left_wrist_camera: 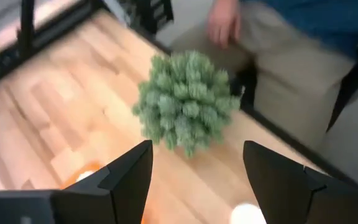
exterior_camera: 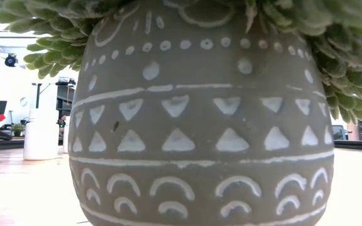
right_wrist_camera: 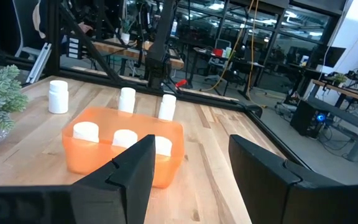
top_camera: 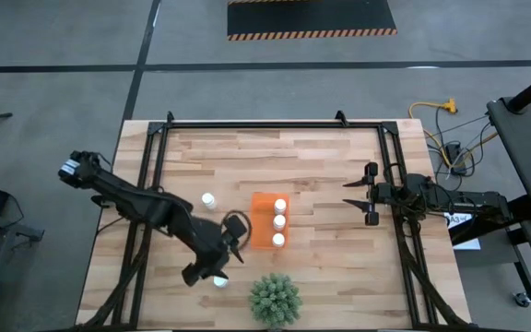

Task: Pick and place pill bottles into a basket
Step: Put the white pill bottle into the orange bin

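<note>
The orange basket (top_camera: pixel 264 226) stands mid-table with three white pill bottles in it (top_camera: pixel 279 221); it also shows in the right wrist view (right_wrist_camera: pixel 123 152). One bottle (top_camera: pixel 208 199) stands upright on the table left of the basket. Another (top_camera: pixel 219 281) stands near the front, beside my left arm. The right wrist view shows three bottles beyond the basket (right_wrist_camera: pixel 58 96) (right_wrist_camera: pixel 127 99) (right_wrist_camera: pixel 167 106). My left gripper (top_camera: pixel 235 242) (left_wrist_camera: pixel 197 180) is open and empty, just left of the basket, pointing toward the plant. My right gripper (top_camera: pixel 358 195) (right_wrist_camera: pixel 191 168) is open and empty at the table's right, facing the basket.
A green spiky plant (top_camera: pixel 275 300) in a patterned pot (exterior_camera: pixel 200 125) stands at the near edge and fills the low view. A dark metal frame (top_camera: pixel 275 124) rims the table. A person (left_wrist_camera: pixel 278 50) sits beyond the near edge. Bare wood lies between the basket and my right gripper.
</note>
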Robot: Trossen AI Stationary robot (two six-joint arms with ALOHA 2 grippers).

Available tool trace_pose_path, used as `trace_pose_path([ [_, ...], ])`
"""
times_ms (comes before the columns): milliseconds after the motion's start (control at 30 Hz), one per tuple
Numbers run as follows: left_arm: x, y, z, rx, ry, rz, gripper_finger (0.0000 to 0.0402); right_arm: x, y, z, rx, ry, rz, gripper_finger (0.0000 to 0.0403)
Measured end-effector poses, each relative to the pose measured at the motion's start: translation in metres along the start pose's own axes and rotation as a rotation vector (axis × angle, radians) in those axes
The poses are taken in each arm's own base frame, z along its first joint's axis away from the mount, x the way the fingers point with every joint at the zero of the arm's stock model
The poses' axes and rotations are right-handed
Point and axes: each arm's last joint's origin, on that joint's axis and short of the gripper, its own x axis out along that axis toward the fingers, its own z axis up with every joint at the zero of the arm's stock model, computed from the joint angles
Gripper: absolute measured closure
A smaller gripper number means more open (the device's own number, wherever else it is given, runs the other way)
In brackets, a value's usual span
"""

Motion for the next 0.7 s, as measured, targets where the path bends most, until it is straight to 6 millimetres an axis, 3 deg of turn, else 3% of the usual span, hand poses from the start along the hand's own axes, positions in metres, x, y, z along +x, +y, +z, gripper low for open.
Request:
trace_pose_path([
  [333,0.038,-0.024,0.007,0.029,0.219,-0.005,0.0169,0.0,0.0,0.0,0.0,0.0,0.0,0.0209],
  [700,0.078,-0.035,-0.008,-0.072,0.382,-0.041,0.0169,0.0,0.0,0.0,0.0,0.0,0.0,0.0209],
])
